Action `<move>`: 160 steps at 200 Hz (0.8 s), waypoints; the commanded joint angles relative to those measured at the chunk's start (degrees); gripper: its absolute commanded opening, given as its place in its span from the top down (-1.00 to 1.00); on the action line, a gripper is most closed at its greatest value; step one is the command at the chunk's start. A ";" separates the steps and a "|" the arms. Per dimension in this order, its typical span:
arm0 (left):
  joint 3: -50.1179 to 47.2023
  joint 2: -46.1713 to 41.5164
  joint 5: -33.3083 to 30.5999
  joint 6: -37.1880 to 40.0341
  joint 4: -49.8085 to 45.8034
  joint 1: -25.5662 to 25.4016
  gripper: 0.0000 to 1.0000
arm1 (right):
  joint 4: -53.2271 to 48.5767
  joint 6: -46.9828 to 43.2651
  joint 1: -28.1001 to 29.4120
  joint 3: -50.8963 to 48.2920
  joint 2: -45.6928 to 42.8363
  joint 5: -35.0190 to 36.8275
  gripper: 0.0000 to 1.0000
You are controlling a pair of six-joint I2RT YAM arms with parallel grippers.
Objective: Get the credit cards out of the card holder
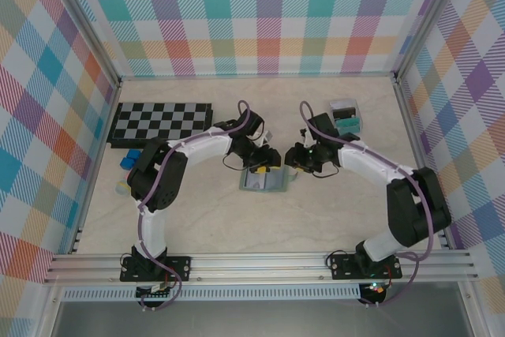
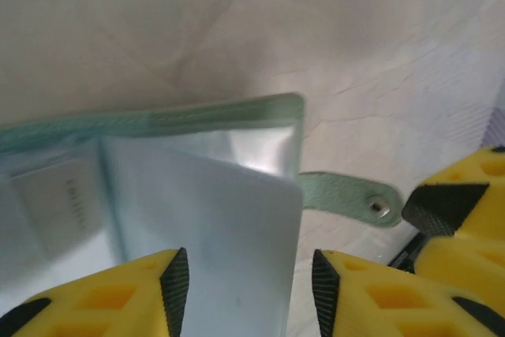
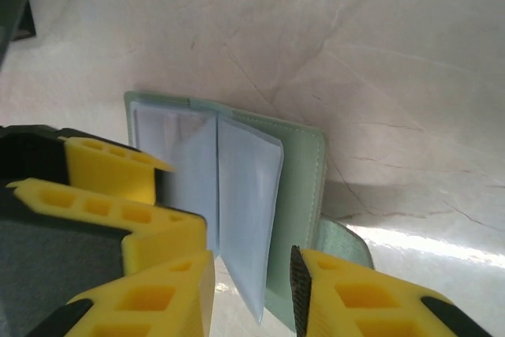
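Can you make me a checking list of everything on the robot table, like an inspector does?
Surface: pale marbled table, no spills seen.
Job's things: card holder lies open with its clear pocket leaves lifted; credit cards not clearly seen, pockets too glary.
Clutter: chessboard, blue blocks, clear box.
Grippers: left gripper open, a pocket leaf between its jaws; right gripper open, nothing between its jaws.
Cables: purple cables run along both arms.
Surroundings: checked walls, metal frame.
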 commanded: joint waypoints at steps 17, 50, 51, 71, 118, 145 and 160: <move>-3.24 -0.68 3.94 -5.82 10.62 -0.51 -0.05 | -2.58 2.00 -0.02 -3.00 -6.92 6.38 0.32; -5.81 -1.84 0.56 -8.43 12.87 -0.37 -0.05 | -1.62 1.34 0.05 -3.03 -7.42 2.83 0.31; -5.94 -1.93 0.45 -8.52 12.99 -0.32 -0.06 | -1.57 1.28 0.10 -3.00 -7.36 2.60 0.31; -9.15 -5.45 -1.54 -10.70 15.81 0.66 -0.08 | -0.90 0.23 0.78 -1.83 -5.97 -0.85 0.32; -13.77 -13.57 -6.97 -7.84 9.65 5.01 -0.10 | 5.45 1.03 6.46 1.49 0.79 -10.65 0.31; -15.33 -16.25 -10.21 -5.95 3.86 7.06 -0.10 | 5.53 2.77 8.55 4.35 7.14 -9.48 0.39; -15.80 -16.64 -12.00 -5.60 2.43 7.37 -0.07 | 6.23 3.76 8.67 5.54 10.46 -10.09 0.44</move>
